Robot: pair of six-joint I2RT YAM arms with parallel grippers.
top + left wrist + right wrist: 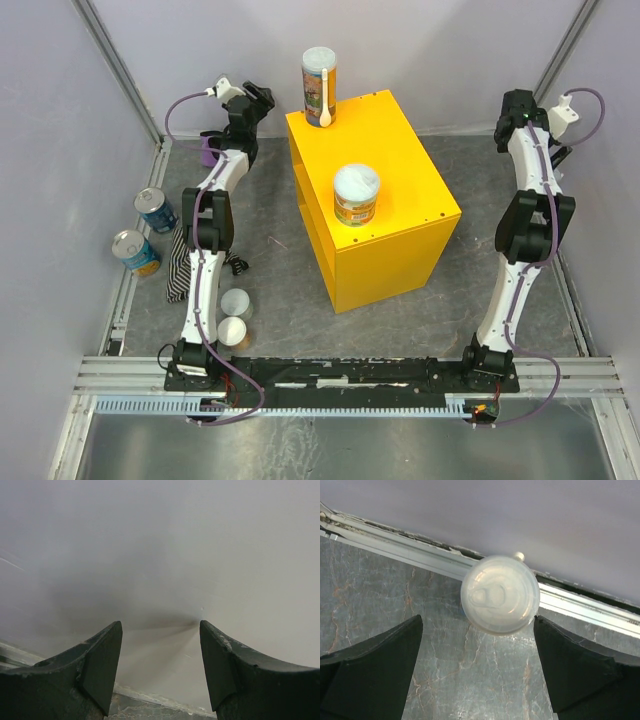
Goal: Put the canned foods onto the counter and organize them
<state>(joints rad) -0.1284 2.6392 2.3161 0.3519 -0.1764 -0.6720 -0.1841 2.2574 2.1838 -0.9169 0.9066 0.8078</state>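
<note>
The yellow counter (pixel 385 160) stands mid-table. On its top are a tall colourful tube (pixel 319 84) at the back left corner and a short orange-labelled can (pixel 355 196) with a pale lid. Two blue-labelled tins (pixel 155 210) (pixel 135 252) stand at the far left, and two white-lidded tubs (pixel 236 303) (pixel 232 330) sit by the left arm. My left gripper (pixel 161 630) is raised at the back left (pixel 256 100), open and empty, facing the wall. My right gripper (pixel 478 625) is open above a pale-lidded can (pixel 500 594) by the back rail. That can is hidden in the top view.
A striped black-and-white cloth (pixel 178 265) lies left of the left arm, and a purple cloth (pixel 208 150) sits at the back left. Grey walls and a metal rail (pixel 580 605) close in the back and sides. The counter's hollow side faces left.
</note>
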